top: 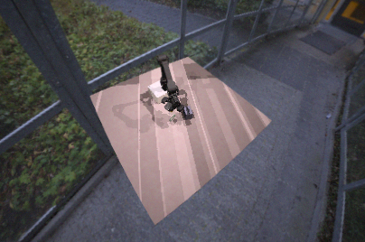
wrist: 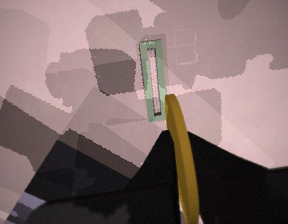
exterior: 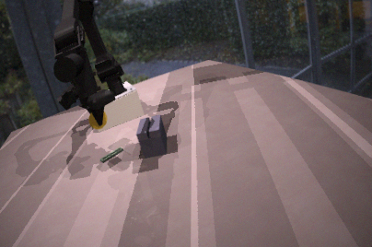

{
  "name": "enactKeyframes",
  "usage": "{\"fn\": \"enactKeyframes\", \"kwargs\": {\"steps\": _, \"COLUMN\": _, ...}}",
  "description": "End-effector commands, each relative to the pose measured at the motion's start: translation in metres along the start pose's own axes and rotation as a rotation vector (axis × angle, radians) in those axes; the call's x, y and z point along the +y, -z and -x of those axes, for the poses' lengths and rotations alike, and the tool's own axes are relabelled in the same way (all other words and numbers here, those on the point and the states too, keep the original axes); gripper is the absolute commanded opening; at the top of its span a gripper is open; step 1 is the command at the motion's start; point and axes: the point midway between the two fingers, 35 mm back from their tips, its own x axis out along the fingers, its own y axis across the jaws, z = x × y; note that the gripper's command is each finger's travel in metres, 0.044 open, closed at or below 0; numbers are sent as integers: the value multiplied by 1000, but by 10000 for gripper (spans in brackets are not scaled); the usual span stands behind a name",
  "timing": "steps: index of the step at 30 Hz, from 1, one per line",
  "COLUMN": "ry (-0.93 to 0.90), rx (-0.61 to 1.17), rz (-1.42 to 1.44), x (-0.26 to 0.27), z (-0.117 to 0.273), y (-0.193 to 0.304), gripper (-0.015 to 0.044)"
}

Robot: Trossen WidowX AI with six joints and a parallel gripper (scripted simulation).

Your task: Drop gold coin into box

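Note:
The gold coin [exterior: 93,122] [wrist: 182,155] is upright in my gripper [exterior: 98,117] [wrist: 172,137], its broad face showing in the exterior view and its edge in the wrist view. My gripper is shut on the coin and holds it above the table. The dark-green holder [top: 173,118] [exterior: 111,155] [wrist: 161,75] lies flat on the table; its groove is empty. The closed grey box [top: 188,112] [exterior: 153,143] stands to the right of the holder in the exterior view, and the dark slot [exterior: 148,126] in its lid faces up. The coin is clear of both.
A pale block [top: 157,88] [exterior: 123,111] stands behind the gripper, close beside the arm. The striped table top [top: 173,162] [exterior: 249,165] carries shadows of the arm around the holder. Its outer edges show in the top view. A dark shape fills the wrist view's lower left corner.

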Motion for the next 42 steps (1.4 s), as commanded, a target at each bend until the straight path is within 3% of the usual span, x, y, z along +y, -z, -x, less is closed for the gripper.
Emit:
{"fn": "enactKeyframes", "kwargs": {"steps": 1, "ry": -2, "rx": -7, "rz": 90, "x": 1, "z": 3, "y": 0, "gripper": 0}}
{"fn": "enactKeyframes", "kwargs": {"steps": 22, "ry": 0, "rx": -7, "rz": 787, "x": 4, "z": 3, "y": 10, "gripper": 0}}
{"fn": "enactKeyframes", "kwargs": {"steps": 42, "ry": -6, "rx": -7, "rz": 805, "x": 32, "z": 4, "y": 28, "gripper": 0}}
